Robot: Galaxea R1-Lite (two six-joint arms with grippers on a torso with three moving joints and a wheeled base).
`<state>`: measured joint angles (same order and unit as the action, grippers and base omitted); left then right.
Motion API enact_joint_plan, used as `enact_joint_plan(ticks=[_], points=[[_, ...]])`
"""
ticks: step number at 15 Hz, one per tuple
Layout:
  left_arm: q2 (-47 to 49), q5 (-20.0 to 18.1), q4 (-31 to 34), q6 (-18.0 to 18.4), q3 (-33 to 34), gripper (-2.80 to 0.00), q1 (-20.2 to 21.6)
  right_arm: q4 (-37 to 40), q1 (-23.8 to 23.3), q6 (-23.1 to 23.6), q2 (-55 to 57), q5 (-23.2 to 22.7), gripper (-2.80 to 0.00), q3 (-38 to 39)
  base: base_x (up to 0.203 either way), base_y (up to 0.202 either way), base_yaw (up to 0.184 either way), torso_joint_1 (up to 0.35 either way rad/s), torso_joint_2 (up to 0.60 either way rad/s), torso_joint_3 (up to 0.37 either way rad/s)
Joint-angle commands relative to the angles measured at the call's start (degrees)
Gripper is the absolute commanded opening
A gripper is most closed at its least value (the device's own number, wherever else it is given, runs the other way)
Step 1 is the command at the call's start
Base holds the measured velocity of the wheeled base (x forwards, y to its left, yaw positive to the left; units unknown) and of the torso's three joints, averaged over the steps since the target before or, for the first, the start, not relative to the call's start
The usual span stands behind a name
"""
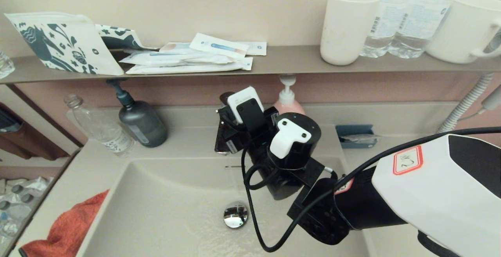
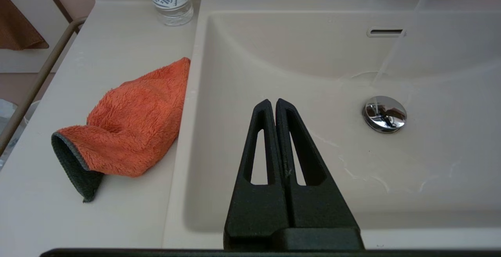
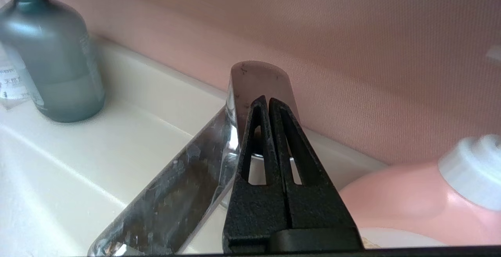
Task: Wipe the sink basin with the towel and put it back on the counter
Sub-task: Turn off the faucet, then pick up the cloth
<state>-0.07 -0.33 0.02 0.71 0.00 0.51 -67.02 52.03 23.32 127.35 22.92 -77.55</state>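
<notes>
Overall, the setting was a bathroom vanity: a smooth beige matte desk (image 1: pixel 58 186) with the sink basin (image 1: pixel 164 206) moulded into it, rectangular with rounded corners. A round chrome drain plug (image 1: pixel 236 215) sat on the basin floor, and a narrow overflow slot (image 2: pixel 385 32) was cut in the far wall. Water ran from the chrome faucet (image 3: pixel 203 171) and sheeted thinly over the basin floor. Behind, a pinkish wall carried a narrow grey-brown shelf (image 1: pixel 282 63) bearing sachets, a patterned pouch, two white cups and clear bottles.

The towel (image 2: pixel 129 127), orange-red fuzzy terry with a dark bound edge, lay crumpled on the desk just left of the basin rim, outside the basin. A clear plastic bottle (image 1: pixel 100 127) and a dark grey pump bottle (image 1: pixel 141 122) stood at the desk's back left; a pink pump bottle (image 1: pixel 287 100) stood just right of the faucet.

The right pincer (image 3: pixel 268 104) was at the faucet's upper end, its black fingers pressed together with nothing between them. The left pincer (image 2: pixel 273 106) hung over the basin's near side, fingers likewise closed and empty, apart from the towel.
</notes>
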Motion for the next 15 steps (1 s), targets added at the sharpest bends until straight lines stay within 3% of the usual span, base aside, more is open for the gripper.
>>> enact_joint_plan(ticks=[1, 7, 12, 15], points=[[0.1, 0.0, 0.0, 0.0, 0.0, -2.80, 0.0, -0.3, 0.1, 0.2, -0.7, 0.2, -2.80, 1.8, 0.000, 0.000, 0.000, 0.000, 0.00, 0.000], [0.1, -0.1, 0.1, 0.0, 0.0, -2.80, 0.0, 0.5, 1.0, 0.1, -5.5, 0.3, -2.80, 6.2, 0.000, 0.000, 0.000, 0.000, 0.00, 0.000], [0.1, 0.0, 0.1, 0.0, 0.0, -2.80, 0.0, 2.1, 2.0, -0.6, -17.2, 1.9, -2.80, 24.0, 0.000, 0.000, 0.000, 0.000, 0.00, 0.000], [0.1, 0.0, 0.1, 0.0, 0.0, -2.80, 0.0, 2.0, 2.3, -3.2, -29.1, 5.5, -2.80, 35.6, 0.000, 0.000, 0.000, 0.000, 0.00, 0.000]])
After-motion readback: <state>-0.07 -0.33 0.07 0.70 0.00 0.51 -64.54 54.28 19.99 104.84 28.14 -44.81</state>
